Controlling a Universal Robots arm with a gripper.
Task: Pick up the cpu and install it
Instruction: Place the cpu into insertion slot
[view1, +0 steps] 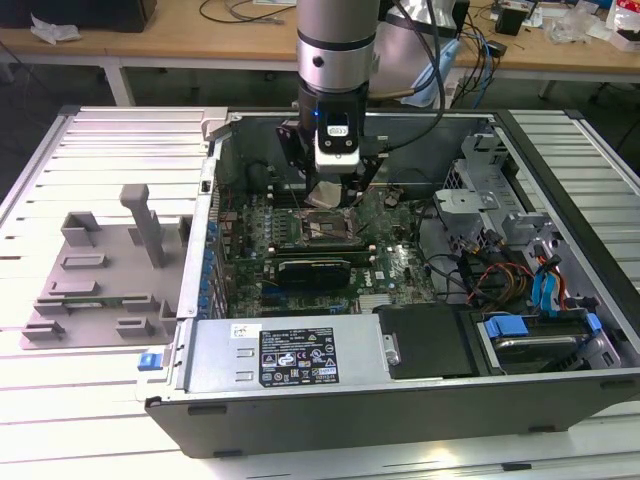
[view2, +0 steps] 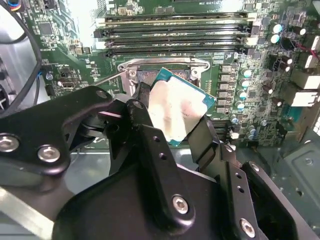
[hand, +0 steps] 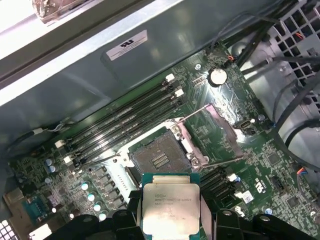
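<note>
The cpu (view2: 179, 111), a small square chip with a silvery top plate and a green edge, is held between my gripper's black fingers (view2: 145, 115). My gripper (view1: 330, 195) is shut on the cpu (view1: 327, 194) and hangs inside the open computer case, just above the motherboard. In the first wrist view the cpu (hand: 170, 210) hovers a short way off the open socket (hand: 161, 159), whose metal frame is flipped up beside it. The same socket (view2: 150, 76) shows partly behind the chip in the second wrist view.
The computer case (view1: 400, 350) lies open on a slatted white table (view1: 100, 400). A grey fixture tray with upright blocks (view1: 100, 265) stands at the exterior view's left. Memory slots (hand: 120, 117), cables (view1: 480, 270) and drive bays (view1: 540, 330) crowd around the socket.
</note>
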